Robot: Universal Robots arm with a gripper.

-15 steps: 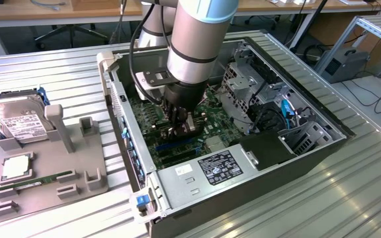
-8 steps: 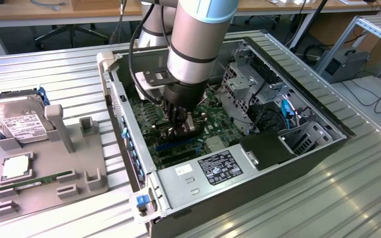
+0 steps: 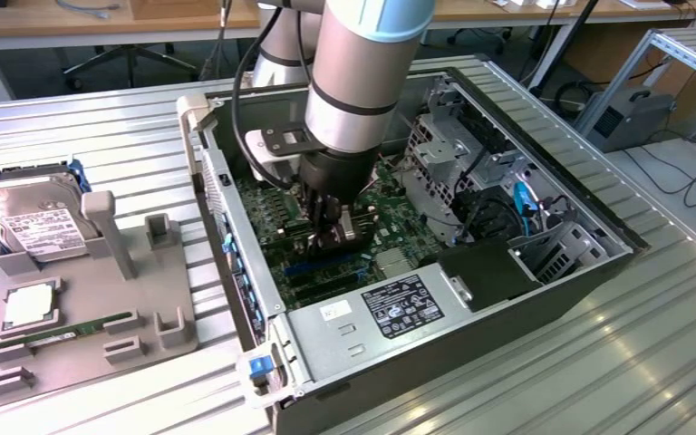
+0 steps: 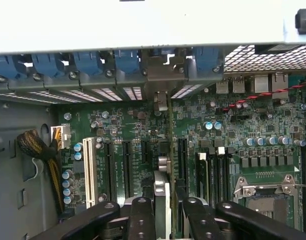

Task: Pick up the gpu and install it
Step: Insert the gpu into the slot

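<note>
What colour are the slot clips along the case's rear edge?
Blue; the clips show best in the wrist view, lined along the case edge.

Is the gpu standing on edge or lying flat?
On edge: the gpu stands upright in the jaws, perpendicular to the motherboard.

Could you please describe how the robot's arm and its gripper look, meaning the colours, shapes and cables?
The arm is a thick silver-grey cylinder with a light blue ring at the joint and black bands. A black cable runs down beside it. On the wrist sits a white block with a black plate. The gripper is black, with jointed, rounded link fingers.
</note>
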